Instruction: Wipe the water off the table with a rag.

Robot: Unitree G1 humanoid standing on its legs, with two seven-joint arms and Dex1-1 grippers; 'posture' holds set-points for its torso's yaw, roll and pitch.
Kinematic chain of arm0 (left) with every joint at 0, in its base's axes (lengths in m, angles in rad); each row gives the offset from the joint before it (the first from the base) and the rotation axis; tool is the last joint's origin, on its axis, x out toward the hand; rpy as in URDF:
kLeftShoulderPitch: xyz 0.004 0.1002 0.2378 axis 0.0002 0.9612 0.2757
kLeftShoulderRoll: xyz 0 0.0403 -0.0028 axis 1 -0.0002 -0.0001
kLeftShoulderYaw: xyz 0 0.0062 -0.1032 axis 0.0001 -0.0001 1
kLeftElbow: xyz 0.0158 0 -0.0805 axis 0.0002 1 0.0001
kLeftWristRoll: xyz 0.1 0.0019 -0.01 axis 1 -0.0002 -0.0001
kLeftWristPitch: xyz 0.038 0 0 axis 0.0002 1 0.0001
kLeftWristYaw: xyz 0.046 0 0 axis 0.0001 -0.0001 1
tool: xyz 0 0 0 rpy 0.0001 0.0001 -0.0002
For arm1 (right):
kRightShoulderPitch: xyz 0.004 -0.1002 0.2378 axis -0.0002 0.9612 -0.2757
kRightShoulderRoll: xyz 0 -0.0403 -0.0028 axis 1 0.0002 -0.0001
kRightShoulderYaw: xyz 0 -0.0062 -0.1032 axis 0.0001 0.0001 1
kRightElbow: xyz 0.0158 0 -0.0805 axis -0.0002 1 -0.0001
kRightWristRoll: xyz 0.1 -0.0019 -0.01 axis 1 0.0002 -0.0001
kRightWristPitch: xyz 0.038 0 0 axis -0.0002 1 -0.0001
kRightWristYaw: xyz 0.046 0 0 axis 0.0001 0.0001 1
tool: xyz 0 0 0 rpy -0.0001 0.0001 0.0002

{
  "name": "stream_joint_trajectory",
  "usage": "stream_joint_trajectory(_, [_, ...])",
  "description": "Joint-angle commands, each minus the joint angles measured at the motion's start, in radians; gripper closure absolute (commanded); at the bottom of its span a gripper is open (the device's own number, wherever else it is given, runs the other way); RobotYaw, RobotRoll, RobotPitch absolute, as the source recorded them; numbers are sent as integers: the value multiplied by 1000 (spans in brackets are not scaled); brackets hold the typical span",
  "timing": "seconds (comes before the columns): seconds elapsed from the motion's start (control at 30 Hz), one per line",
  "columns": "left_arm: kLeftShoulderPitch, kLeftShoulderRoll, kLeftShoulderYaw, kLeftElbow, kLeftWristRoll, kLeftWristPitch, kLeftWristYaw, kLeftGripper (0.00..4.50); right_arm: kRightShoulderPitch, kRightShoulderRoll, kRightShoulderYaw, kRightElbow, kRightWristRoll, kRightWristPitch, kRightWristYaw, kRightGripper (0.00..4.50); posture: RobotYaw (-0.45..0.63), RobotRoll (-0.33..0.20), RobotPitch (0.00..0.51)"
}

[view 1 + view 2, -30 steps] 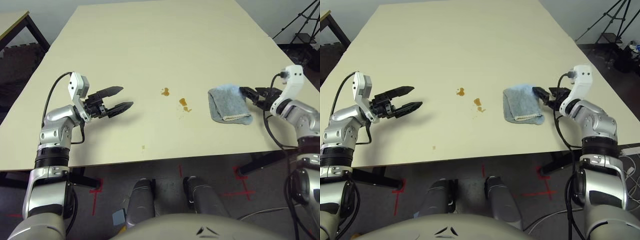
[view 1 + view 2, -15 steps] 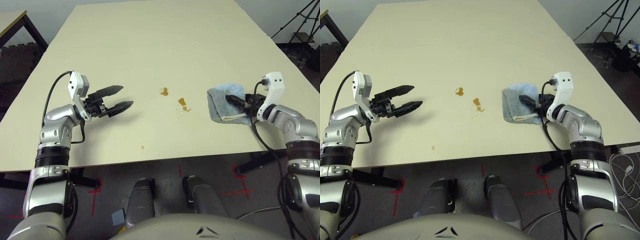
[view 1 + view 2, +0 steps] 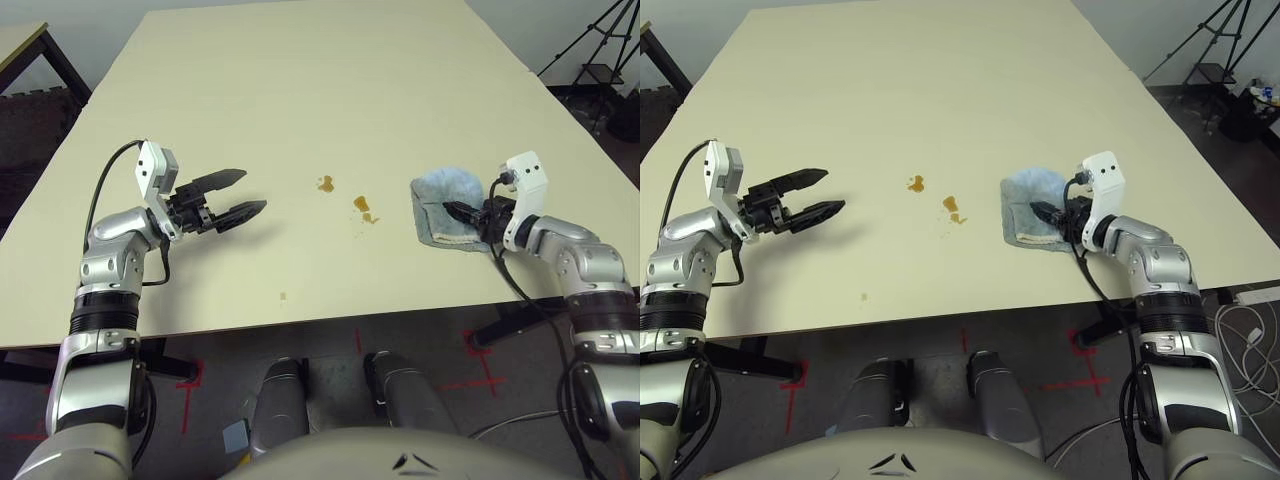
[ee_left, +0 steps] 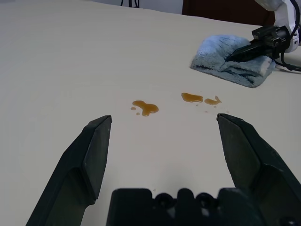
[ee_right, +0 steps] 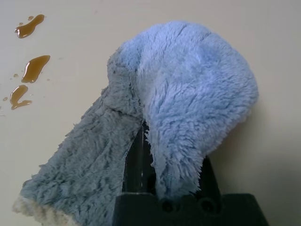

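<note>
— What's changed on the right?

— The right claw (image 3: 1048, 213) has moved in from the rag's (image 3: 443, 205) outer side and now sits on top of it. A second ago it was only at the cloth's outer edge. In the right wrist view the terry has bunched up over the claw, so I judge it has closed on a fold of the rag.

— And the rag itself?

— It has crept a little toward the spill and its near end has rumpled. It lies on the worktop (image 3: 300, 90), right of the water (image 3: 362, 205), near it but not touching.

— So the water?

— Untouched. Both splotches sit between the two arms, the second one (image 3: 326, 184) farther to the right.

— Left claw?

— The left claw (image 3: 240, 195) has not moved; it hovers wide open, well left of the spill, holding nothing.

— Meaning?

— The grip looks made, so wiping has yet to start. The next move is probably a drag leftward across both splotches.
</note>
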Motion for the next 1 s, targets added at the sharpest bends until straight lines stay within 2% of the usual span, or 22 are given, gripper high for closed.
stream_joint_trajectory(0.03, [-4,-4,-6,19,14,-9,3,0,-4,32,11,9,-12,-7,-29,4404,-57,0,113])
stream_joint_trajectory(0.2, [-5,-4,-6,25,16,-15,3,0,-48,120,-18,18,-17,-43,-138,4408,-57,0,115])
stream_joint_trajectory(0.5, [1,3,-6,29,18,-23,-3,0,-93,220,22,55,-67,-62,-211,4410,-46,0,120])
stream_joint_trajectory(0.73, [8,10,-3,24,17,-23,-3,0,-75,261,102,12,-72,11,-149,4410,-38,0,122])
stream_joint_trajectory(1.0, [8,16,-1,25,17,-22,-5,0,-13,255,201,-125,-44,141,-30,4411,-36,0,125])
